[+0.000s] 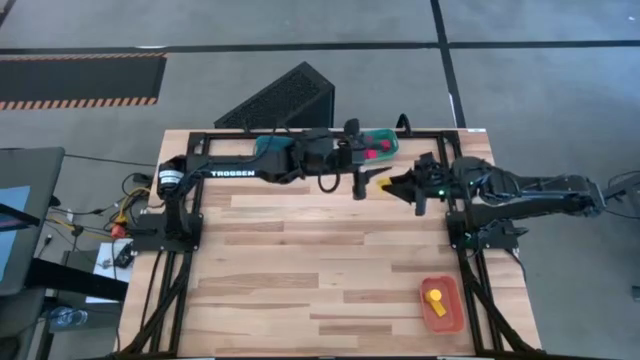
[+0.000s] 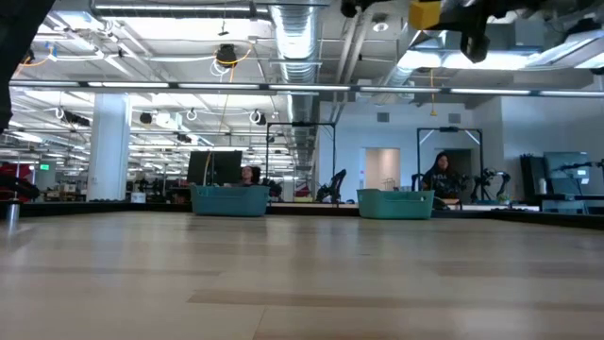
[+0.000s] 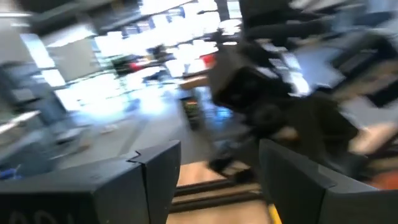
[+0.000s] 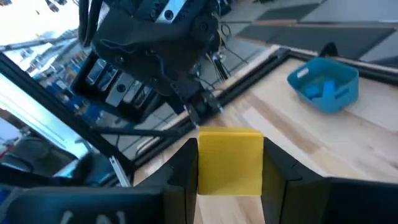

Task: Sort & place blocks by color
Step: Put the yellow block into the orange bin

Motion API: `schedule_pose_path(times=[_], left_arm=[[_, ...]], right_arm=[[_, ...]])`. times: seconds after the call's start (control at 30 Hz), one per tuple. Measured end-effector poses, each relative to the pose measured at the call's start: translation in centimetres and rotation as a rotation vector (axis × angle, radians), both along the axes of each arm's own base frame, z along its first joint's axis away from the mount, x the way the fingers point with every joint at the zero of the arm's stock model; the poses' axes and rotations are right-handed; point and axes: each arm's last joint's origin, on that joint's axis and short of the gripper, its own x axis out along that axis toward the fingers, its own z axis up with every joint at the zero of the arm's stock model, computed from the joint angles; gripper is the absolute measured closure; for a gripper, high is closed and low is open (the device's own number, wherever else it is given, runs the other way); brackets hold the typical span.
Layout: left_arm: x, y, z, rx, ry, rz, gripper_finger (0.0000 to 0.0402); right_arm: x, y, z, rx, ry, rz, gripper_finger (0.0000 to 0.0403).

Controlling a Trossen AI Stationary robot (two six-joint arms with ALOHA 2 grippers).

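My right gripper [image 4: 230, 177] is shut on a yellow block [image 4: 230, 158], high above the far middle of the table [image 1: 300, 260]. In the high view the block [image 1: 384, 184] shows just left of the right arm's fingers. My left gripper [image 3: 217, 180] reaches level across the far edge and stands open, nothing between its fingers, close to the yellow block and facing the right arm. A teal bin [image 1: 382, 146] with red blocks stands at the far edge. The blue bin [image 4: 323, 84] holds blue blocks. An orange bin [image 1: 441, 303] holds another yellow block [image 1: 436, 300]. My right gripper pinches the yellow block between its two fingers, which lie on its two opposite side faces [image 4: 206, 163]. The fingers are about level and come from the table's right side. The block is lifted clear, high over the table, its flat face toward the wrist camera.
A dark slanted box [image 1: 285, 98] stands on the floor beyond the far edge. Black frame rails [image 1: 175, 270] run along both sides of the table. The wooden top between the arms' bases and the near edge is bare apart from the orange bin at the near right.
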Motion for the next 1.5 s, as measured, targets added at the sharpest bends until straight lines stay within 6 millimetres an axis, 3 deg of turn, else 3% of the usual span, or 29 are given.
schedule_pose_path(times=[0.1, 0.37, 0.67, 0.77, 0.97, 1.13, 1.3, 1.5], left_arm=[[0.1, -0.6, 0.6, 0.009, -0.064, 0.109, 0.0178], [0.1, -0.6, 0.5, 0.045, -0.048, 0.112, 0.0122], [0.0, -0.5, 0.5, -0.030, -0.052, 0.135, 0.0117], [-0.3, 0.2, 0.8, -0.178, -0.080, 0.238, 0.0117], [-3.9, 4.2, 4.7, -0.390, -0.161, 0.331, 0.0121], [-6.6, 7.1, 5.4, -0.429, -0.121, 0.427, 0.0129], [-9.1, 7.0, 6.6, -0.435, -0.161, 0.456, 0.0137], [-9.8, 5.8, 3.9, -0.414, -0.240, 0.520, 0.0147]], right_arm=[[0.0, -0.3, 0.3, 0.001, -0.034, -0.015, 0.0284], [0.0, -1.0, 1.2, 0.031, -0.133, -0.039, 0.0276], [-0.1, -1.7, 1.3, 0.046, -0.148, -0.065, 0.0281], [-0.3, -2.0, 1.2, 0.046, -0.135, -0.093, 0.0280], [-1.5, -2.5, -1.2, 0.094, 0.127, -0.154, 0.0280], [-2.1, -1.5, -3.7, 0.171, 0.400, -0.116, 0.0280], [-2.6, 0.7, -4.8, 0.239, 0.543, -0.001, 0.0280], [-3.8, 3.7, -5.8, 0.348, 0.695, 0.088, 0.0280]])
